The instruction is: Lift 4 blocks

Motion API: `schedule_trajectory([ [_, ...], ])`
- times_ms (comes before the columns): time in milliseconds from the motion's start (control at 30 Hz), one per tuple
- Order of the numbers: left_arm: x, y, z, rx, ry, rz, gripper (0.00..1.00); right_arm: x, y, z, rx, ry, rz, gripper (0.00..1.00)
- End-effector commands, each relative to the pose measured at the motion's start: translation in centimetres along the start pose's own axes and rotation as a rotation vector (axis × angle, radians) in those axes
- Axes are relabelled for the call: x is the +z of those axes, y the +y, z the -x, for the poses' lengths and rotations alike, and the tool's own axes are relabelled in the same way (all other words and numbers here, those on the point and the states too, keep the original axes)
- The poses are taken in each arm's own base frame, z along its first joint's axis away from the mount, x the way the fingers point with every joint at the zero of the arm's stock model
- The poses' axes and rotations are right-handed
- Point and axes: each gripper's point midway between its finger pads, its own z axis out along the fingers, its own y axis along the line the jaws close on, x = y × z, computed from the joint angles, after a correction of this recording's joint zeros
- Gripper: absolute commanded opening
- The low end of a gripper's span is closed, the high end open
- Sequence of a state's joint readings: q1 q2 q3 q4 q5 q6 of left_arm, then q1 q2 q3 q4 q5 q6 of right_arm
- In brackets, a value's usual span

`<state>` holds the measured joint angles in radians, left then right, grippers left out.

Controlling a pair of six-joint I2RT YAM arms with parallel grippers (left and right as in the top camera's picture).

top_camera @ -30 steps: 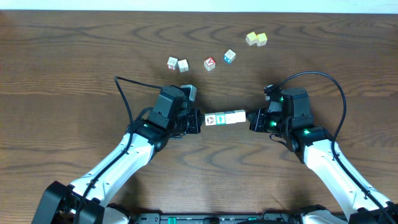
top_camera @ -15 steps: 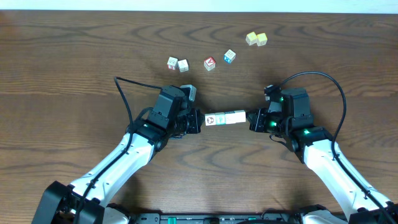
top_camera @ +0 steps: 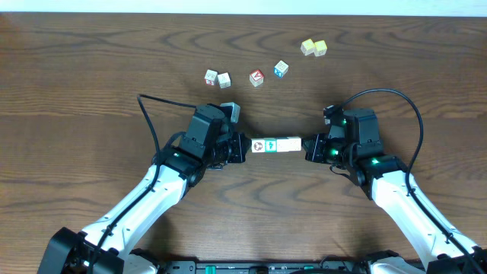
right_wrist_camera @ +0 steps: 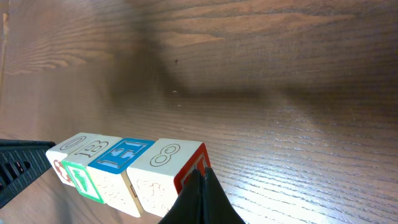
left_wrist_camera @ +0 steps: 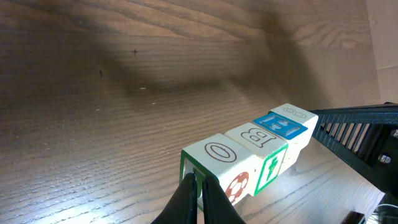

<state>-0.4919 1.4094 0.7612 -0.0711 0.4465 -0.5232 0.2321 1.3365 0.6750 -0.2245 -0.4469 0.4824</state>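
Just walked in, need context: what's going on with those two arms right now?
Both arms are pinching a row of four blocks end to end between them, over the middle of the table. The left fingers are closed and press on one end of the row; the right fingers are closed against the other end. The row has cleared the wood. Six other cubes lie loose toward the far edge, untouched.

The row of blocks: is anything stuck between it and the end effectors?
No, nothing visible. The shut left end effector touches one end of the row of blocks, and the shut right end effector touches the other end. The other cubes lie farther back on the table.
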Motion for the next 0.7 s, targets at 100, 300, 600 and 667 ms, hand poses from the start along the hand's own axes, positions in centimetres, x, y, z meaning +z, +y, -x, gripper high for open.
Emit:
schedule_trajectory([
  [100,-0.19,-2.69,-1.22,0.023,0.057,-0.116,0.07,-0.61,4.67,-0.94,-0.038,0.063,0.181,0.01],
  [300,-0.18,-2.69,-1.22,0.023,0.057,-0.116,0.07,-0.64,4.7,-0.92,-0.039,0.062,0.182,0.01],
  [600,-0.18,-2.69,-1.22,0.023,0.057,-0.116,0.07,-0.66,4.76,-0.94,-0.031,0.064,0.185,0.01],
  [667,-0.18,-2.69,-1.22,0.023,0.057,-0.116,0.07,-0.67,4.78,-0.9,-0.031,0.063,0.186,0.01],
])
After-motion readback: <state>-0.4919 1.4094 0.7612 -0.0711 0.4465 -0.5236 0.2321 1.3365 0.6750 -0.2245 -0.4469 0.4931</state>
